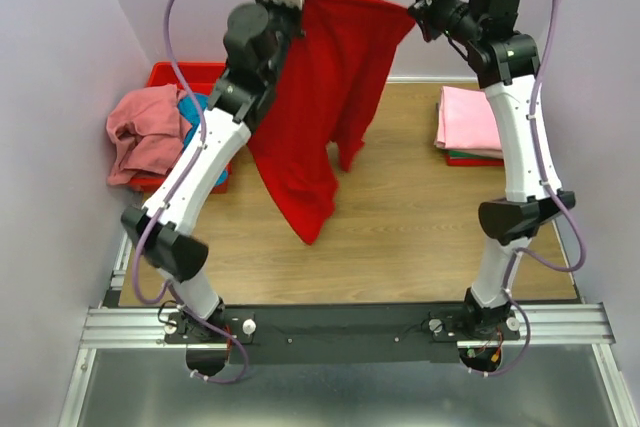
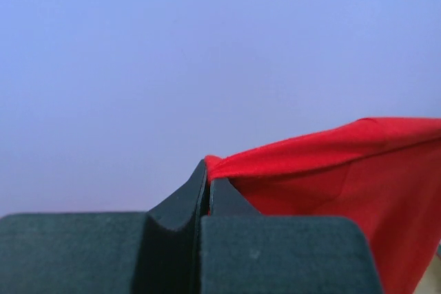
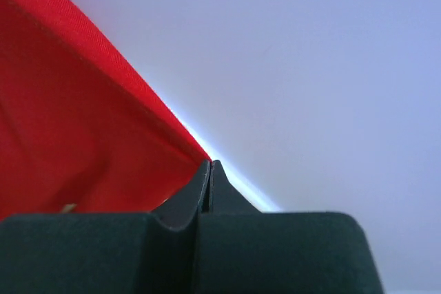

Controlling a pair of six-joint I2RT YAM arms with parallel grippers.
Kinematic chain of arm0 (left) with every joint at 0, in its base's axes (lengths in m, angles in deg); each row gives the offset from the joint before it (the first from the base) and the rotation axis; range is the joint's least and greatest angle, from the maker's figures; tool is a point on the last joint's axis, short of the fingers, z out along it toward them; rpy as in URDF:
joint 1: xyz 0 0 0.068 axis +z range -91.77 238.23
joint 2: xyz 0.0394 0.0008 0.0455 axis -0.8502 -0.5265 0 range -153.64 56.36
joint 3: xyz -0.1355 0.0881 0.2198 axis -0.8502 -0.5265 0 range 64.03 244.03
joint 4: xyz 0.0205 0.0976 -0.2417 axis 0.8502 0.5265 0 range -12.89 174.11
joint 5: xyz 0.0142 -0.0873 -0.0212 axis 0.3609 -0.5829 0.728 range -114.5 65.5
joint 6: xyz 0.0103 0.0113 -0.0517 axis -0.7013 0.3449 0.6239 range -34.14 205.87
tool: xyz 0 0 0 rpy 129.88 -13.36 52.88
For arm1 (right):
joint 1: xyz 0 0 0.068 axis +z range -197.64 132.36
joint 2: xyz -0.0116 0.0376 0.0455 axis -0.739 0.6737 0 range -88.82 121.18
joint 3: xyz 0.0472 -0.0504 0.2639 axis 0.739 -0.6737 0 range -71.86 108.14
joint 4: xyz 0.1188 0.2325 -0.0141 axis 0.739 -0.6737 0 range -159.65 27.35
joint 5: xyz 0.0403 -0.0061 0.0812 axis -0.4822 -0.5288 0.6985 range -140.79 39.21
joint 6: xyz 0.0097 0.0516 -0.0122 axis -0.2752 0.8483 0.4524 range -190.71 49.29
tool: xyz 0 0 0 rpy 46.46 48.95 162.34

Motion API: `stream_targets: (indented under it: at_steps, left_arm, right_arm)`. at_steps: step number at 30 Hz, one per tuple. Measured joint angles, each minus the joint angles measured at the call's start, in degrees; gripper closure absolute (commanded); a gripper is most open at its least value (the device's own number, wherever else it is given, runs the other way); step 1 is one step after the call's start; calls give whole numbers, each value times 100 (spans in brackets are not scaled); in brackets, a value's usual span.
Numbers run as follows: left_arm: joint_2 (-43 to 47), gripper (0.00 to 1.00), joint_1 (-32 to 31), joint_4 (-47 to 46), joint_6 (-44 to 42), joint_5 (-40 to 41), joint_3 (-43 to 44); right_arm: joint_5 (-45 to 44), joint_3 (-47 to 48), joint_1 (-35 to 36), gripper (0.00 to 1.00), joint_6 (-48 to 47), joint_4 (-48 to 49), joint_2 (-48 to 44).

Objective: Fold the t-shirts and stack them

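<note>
Red shirt [image 1: 330, 77] hangs between your left gripper [image 2: 208, 170] and right gripper [image 3: 209, 166], both pinched tight on its top edge.

Left of the red t-shirt [image 1: 320, 97], the left arm [image 1: 215, 147] covers that whole edge of it from the top camera, so you can't see the left jaws there at all. Further left of the red t-shirt, the bin [image 1: 175, 72] is mostly buried. Only its back rim and bits of its front and right side poke out past the salmon pink shirt [image 1: 145, 132], and the teal shirt [image 1: 195, 105] is just a sliver. Right of the red t-shirt, the right arm [image 1: 515, 137] covers the far side of the folded stack [image 1: 465, 117]. Under its light pink top there are thin red and green edges, too thin to count layers. Both wrist views crop the red t-shirt at the frame edge, and the pinched bit is hidden inside the closed left jaws and right jaws.
</note>
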Motion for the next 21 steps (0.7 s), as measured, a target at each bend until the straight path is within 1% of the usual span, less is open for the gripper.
stream_targets:
  at_steps: [3, 5, 9, 10, 11, 12, 13, 14, 15, 17, 18, 21]
  left_arm:
    - [-833, 100, 144, 339, -74, -15, 1587]
    - [-1073, 100, 157, 350, -85, -50, 2118]
    - [-1054, 100, 107, 442, -136, -122, 2669]
    - [-785, 100, 76, 369, -188, -127, 2529]
    - [-595, 100, 68, 385, -208, -127, 2391]
    - [-199, 100, 9, 310, -234, -136, 2009]
    - [184, 100, -74, 330, -260, -170, 1620]
    - [590, 100, -203, 271, -264, -264, 1156]
    - [1161, 100, -422, 103, -254, -372, 485]
    - [2135, 100, -894, 50, -188, -614, -743]
    - [2503, 100, -1097, -7, -90, -813, -1233]
    - [3449, 100, -1462, -306, 560, -1513, -2949]
  right_arm:
    - [-310, 721, 39, 100, -2, 439, 337]
    - [-492, 916, 42, 100, -4, 763, 363]
    - [-765, 872, 39, 100, -37, 1078, 74]
    - [-879, 385, -24, 100, -72, 1305, -334]
    - [-918, 46, -50, 100, -101, 1252, -608]
    - [-931, -501, -83, 99, -149, 1370, -949]
    - [-946, -1075, -138, 100, -245, 1276, -1478]
    - [-942, -1694, -166, 100, -332, 1453, -1945]
    - [-935, -2334, -181, 100, -468, 1414, -2485]
    - [-905, -3526, -188, 100, -704, 1537, -3333]
    - [-839, -4159, -188, 99, -837, 1423, -3827]
    - [-549, -5775, -203, 100, -1080, 1058, -4811]
